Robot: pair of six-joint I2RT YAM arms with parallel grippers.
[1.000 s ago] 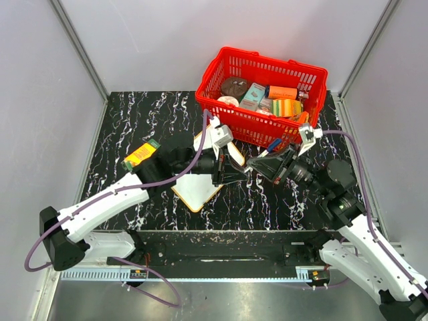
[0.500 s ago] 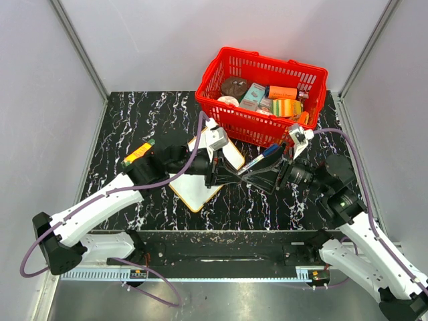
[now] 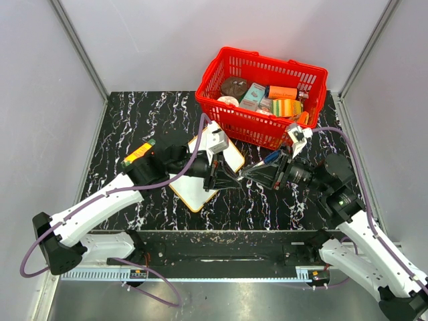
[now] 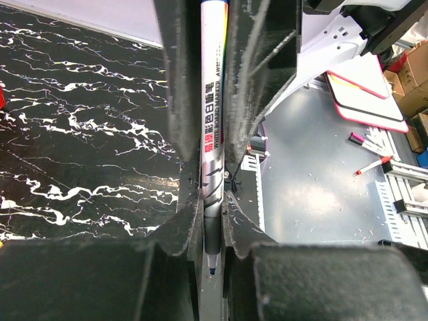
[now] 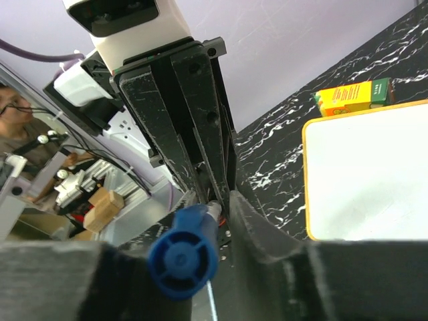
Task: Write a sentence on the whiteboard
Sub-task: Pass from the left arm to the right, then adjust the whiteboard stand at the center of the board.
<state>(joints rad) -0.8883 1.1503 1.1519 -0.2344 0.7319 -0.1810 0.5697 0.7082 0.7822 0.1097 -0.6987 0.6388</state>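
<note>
- Whiteboard, orange-rimmed, lies flat on the black marbled worktop directly beneath the left hand. From the top camera the arm covers its middle. The right wrist camera shows one plain white corner, cut off below by that hand's own finger.
- Left hand is clamped on a marker, close to its dark blue tip.
- Barrel print reads "WHITE BOARD MARKER" beside a line of mostly black Chinese characters. More lettering further along is too fine to read. Only the left wrist camera shows any of this.
- Right hand meets the left tip to tip, its fingers flanking the same barrel. I cannot tell whether they press on it.
- Blue end of the marker sits between the right hand's fingers, seen from the right wrist and the top camera.
- Yellow box with a green end lies just beyond the whiteboard, away from the right hand. Its print is too small to read.
- Red basket of packets stands farthest, behind both hands.
</note>
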